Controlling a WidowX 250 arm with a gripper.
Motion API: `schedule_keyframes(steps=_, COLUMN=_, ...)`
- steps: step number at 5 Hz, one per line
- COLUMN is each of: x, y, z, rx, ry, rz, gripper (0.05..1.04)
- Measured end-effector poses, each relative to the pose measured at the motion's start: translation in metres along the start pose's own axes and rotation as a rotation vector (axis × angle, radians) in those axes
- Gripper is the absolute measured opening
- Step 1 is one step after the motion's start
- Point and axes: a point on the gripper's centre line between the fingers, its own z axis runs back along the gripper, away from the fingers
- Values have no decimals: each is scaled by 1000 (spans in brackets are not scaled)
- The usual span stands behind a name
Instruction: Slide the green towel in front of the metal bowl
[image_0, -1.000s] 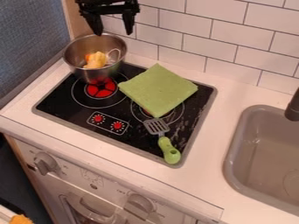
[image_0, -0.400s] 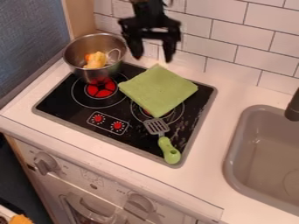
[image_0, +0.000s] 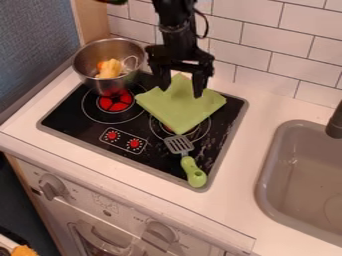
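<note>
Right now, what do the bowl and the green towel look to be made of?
Bowl: metal, probably stainless steel, with a brushed, softly shiny finish; grey walls catch the light.
Towel: cloth, matte, perhaps felt or microfiber; it lies soft and thin, without any gloss.

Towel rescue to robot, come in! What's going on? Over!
Gripper open, over green towel. Towel flat on stove, beside metal bowl. Spatula at towel's near corner, possibly in the way.

Shiny metal bowl (image_0: 90, 77), matt green cloth (image_0: 180, 112), glossy black stovetop (image_0: 73, 112).
</note>
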Motion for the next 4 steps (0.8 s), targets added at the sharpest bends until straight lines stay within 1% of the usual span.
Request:
schedule_keyframes(steps=1, x=-1, y=0, z=-13, rx=0, ry=33, rz=9, gripper=1000)
schedule_keyframes(steps=2, x=-1, y=3, z=-19, rx=11, ry=47, rz=22, gripper=1000)
schedule_keyframes(steps=3, x=-2, y=9, z=-20, rx=21, ry=53, rz=40, gripper=1000)
schedule_keyframes(steps=4, x=-18, y=18, z=-24, rx=48, ry=100, rz=66, gripper=999)
